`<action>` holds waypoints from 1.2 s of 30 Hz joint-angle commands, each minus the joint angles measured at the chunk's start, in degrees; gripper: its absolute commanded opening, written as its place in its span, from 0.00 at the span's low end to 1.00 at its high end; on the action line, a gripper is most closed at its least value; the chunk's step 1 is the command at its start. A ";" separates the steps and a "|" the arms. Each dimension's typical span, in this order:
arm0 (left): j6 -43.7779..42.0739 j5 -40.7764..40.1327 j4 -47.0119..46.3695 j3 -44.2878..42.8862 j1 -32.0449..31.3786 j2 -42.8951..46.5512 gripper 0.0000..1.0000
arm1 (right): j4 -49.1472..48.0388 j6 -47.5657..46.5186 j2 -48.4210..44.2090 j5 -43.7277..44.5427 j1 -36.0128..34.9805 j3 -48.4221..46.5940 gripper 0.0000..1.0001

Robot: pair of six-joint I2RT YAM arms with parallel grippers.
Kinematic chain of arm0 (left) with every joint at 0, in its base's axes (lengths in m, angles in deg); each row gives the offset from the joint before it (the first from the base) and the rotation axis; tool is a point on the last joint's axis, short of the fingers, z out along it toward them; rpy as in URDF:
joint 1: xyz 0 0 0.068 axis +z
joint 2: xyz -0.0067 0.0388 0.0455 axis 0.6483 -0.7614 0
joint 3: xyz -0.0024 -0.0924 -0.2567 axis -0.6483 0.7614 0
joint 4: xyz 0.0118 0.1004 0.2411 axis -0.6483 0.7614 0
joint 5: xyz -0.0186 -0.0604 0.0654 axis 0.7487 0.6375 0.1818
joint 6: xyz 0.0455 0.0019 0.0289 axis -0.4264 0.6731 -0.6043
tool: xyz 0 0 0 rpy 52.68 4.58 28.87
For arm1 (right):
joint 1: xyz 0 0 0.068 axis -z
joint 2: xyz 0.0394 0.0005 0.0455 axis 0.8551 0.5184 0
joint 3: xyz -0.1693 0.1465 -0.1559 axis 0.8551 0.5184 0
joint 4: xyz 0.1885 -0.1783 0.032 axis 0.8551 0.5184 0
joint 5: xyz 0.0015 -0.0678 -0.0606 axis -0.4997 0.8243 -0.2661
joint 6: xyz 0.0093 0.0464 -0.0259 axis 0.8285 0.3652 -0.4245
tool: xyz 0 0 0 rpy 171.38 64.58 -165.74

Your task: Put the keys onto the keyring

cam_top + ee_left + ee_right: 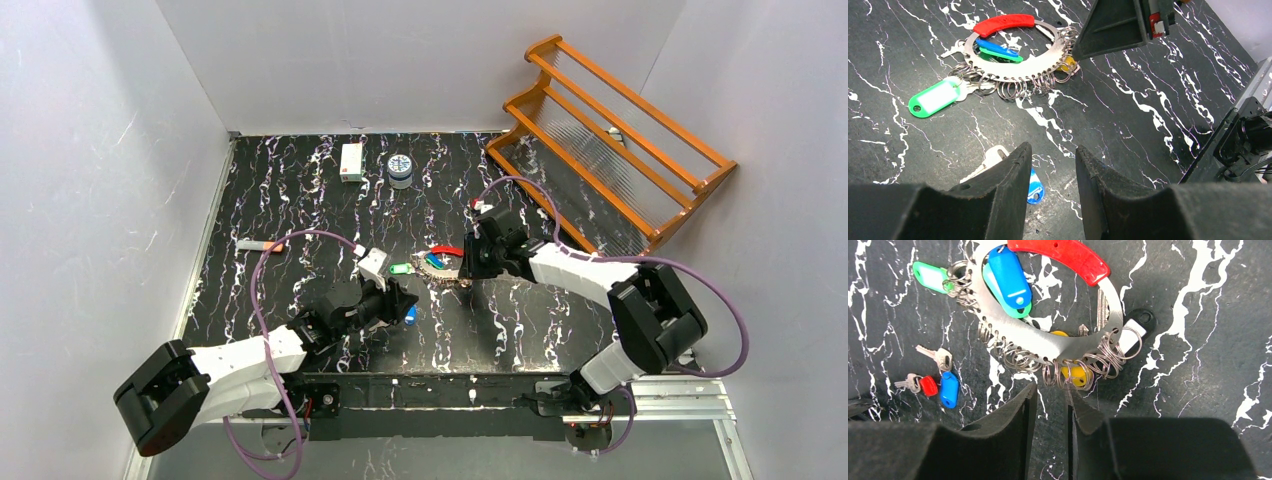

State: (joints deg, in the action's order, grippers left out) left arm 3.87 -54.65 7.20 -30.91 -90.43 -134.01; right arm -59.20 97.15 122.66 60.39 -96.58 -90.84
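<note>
Silver and flat, the keyring lies on the black marbled table just ahead of the right gripper, with its fringe of small split rings almost at the fingertips. Those 2 fingers stand a narrow slit apart with nothing showing between them, so they look released. A red grip caps the ring's far arc. A yellow tag sits right in front of the fingers, and a black-framed tag lies ahead to their right. Off to their left, apart from the ring, lie 2 loose keys, 1 bare silver and 1 red-capped, with a blue tag beside them. The left gripper hovers there with its fingers parted and empty. The blue tag peeks out beside its left finger, and the keyring lies well ahead of it.
</note>
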 commanded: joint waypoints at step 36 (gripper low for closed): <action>-0.94 -0.71 0.16 0.40 -0.17 2.43 0.37 | -5.63 1.88 3.22 -3.34 2.56 1.28 0.01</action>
State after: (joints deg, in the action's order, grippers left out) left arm 3.95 -54.65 7.26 -30.78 -90.43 -132.81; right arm -63.73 99.23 127.69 57.81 -94.35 -89.68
